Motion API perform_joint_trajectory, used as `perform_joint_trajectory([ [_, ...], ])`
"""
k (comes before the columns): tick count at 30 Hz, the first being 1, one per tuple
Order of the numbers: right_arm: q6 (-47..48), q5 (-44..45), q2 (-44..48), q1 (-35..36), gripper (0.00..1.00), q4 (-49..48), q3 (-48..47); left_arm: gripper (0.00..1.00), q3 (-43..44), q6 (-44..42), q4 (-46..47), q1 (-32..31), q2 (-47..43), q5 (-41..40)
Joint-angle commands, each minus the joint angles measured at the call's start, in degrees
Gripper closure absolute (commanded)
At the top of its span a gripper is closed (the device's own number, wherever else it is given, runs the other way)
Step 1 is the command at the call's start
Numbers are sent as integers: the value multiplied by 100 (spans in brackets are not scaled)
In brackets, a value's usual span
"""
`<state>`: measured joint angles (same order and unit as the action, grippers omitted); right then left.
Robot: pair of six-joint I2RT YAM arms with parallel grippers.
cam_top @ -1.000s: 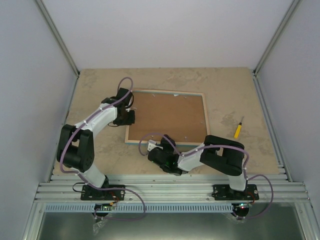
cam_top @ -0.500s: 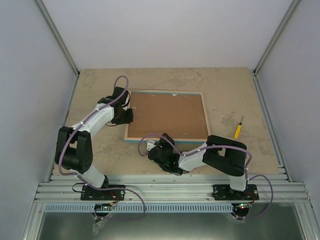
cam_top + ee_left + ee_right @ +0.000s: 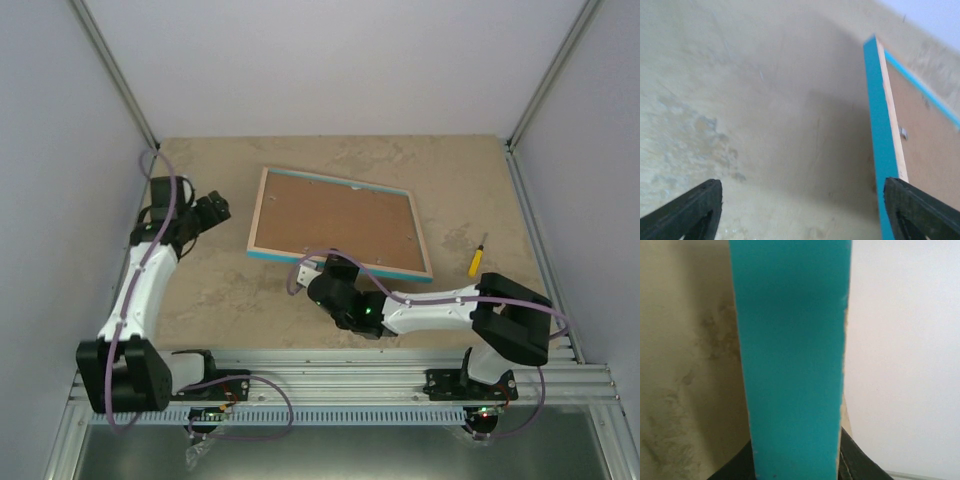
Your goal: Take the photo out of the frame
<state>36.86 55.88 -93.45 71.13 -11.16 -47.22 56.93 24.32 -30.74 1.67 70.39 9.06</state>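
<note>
Right wrist view shows the right gripper clamped on the turquoise edge of the frame, with a dark finger on either side of it. Seen from above, that grip is on the frame's near long edge, and the brown back faces up over the beige table. A yellow screwdriver lies to the frame's right, apart from it. The left gripper hangs with its jaws wide apart over bare table, near the frame's left edge but not touching it.

One frame, with one screwdriver to its right. Two pincers: the left pincer left of the frame, the right pincer at its near edge.
</note>
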Motion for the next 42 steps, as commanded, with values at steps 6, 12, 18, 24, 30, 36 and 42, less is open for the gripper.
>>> perform_joint_trajectory([
  [6,-1106,-959,906,-272,100,-159,-576,1,-594,522,925,622,-1020,290],
  [12,-1550,-1624,1279,-444,100,-259,-846,0,-604,484,960,619,-1011,463],
  [18,-2148,-2402,1671,-658,99,-473,-894,0,-613,415,955,628,-995,537],
  [24,-2901,-3251,2000,-1030,99,-475,-916,0,-615,382,947,631,-1010,564],
  [30,-3821,-4164,2281,-1405,99,-420,-879,0,-613,371,948,641,-1019,581],
  [36,-4895,-5230,2560,-1868,99,-437,-737,0,-620,362,960,658,-1006,645],
  [42,-6073,-6404,2643,-2540,99,-435,-516,0,-632,363,948,667,-972,695],
])
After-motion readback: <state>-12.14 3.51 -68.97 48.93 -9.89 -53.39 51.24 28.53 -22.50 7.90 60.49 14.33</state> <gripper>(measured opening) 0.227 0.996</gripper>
